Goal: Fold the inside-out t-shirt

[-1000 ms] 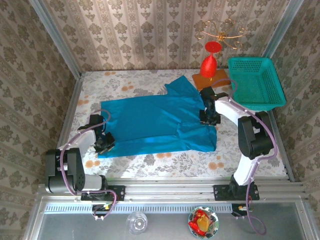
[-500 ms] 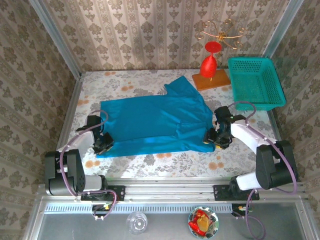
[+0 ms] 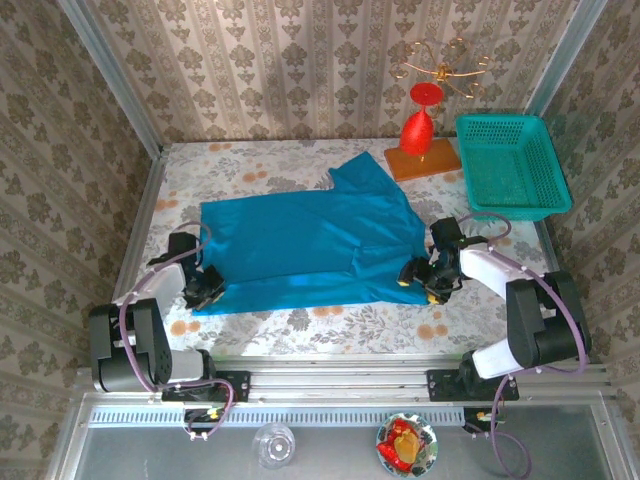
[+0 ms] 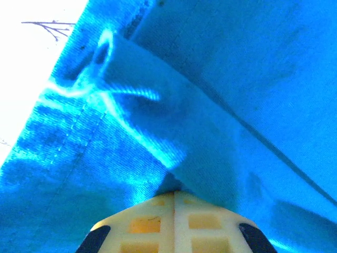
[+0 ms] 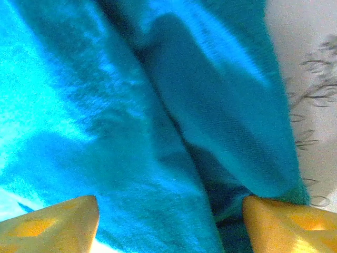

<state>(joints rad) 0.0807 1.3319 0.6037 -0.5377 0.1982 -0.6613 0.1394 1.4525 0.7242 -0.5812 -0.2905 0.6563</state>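
- The inside-out t-shirt (image 3: pixel 310 240) lies spread flat across the middle of the table (image 3: pixel 250 160), with one sleeve toward the far edge.
- Left gripper (image 3: pixel 205 287): at the shirt's near-left corner. Its fingers (image 4: pixel 152 221) are pressed together, clenched on a raised fold of fabric.
- Right gripper (image 3: pixel 420 277): at the shirt's near-right corner. It is released, jaws spread wide, with fabric lying between them.

The overhead camera looks down from the near side over the whole table (image 3: pixel 250 165), while each wrist camera sits very close to the blue shirt (image 3: pixel 310 245), at near corners the overhead view also covers.
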